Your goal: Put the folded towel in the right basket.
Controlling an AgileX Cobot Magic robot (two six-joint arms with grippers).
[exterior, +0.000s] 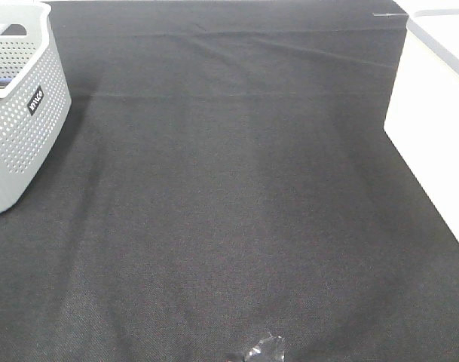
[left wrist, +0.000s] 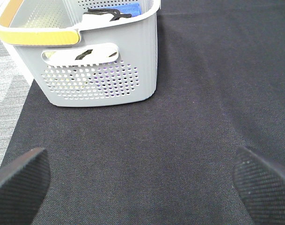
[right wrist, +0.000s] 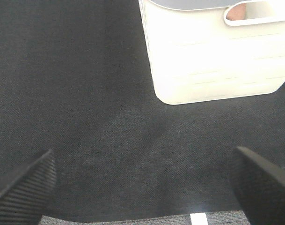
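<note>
Each wrist view shows two black fingertip pads [left wrist: 20, 180] [right wrist: 25, 183], wedge-shaped, with fine diagonal ribbing across their matte rubber surfaces.

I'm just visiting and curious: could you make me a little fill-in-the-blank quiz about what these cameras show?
1. The perforated grey basket stands at the table's ____ edge in the high view.
2. The cloth covering the table is ____ in colour.
3. The basket on the right is ____ in colour.
4. Both the left gripper and the right gripper are ____.

Answers: left; black; white; open
</note>
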